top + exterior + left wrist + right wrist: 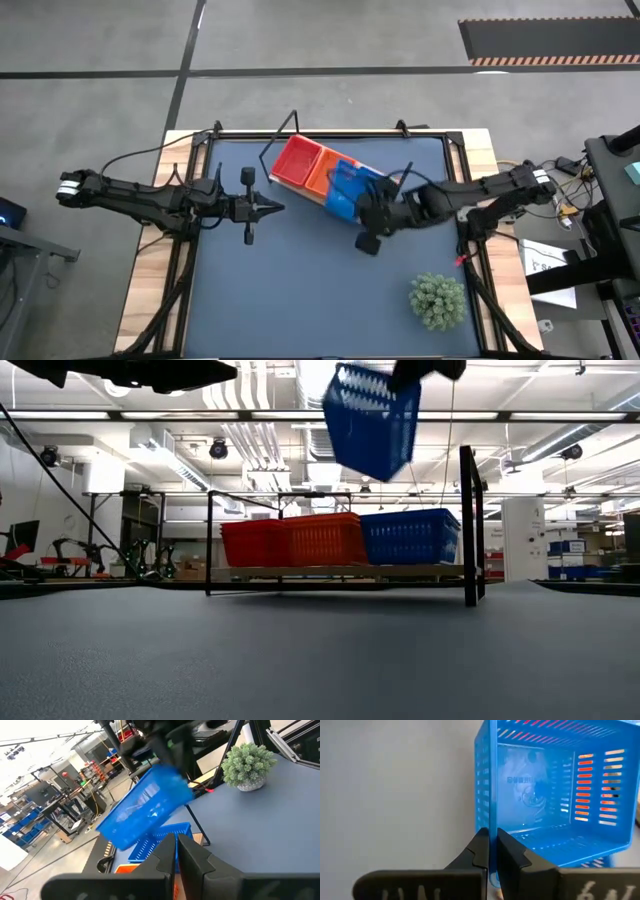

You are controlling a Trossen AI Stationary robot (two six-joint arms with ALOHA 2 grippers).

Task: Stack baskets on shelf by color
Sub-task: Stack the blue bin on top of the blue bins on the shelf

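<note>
The right gripper [492, 851] pinches the slotted plastic wall of a blue mesh basket [372, 420], lifted above the wooden shelf [340, 571]. The left gripper [177, 851] hovers, fingers pressed together.

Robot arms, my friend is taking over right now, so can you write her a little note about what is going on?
Right gripper: shut on the wall of a blue basket, held tilted in the air above the shelf.
Left gripper: shut, empty, waiting over the table's left part.
On the shelf: red stack, orange stack and blue stack, side by side.
Done: no loose baskets show on the table; only the plant stands there.
Left: lower the held basket onto the blue stack, then let go.
</note>
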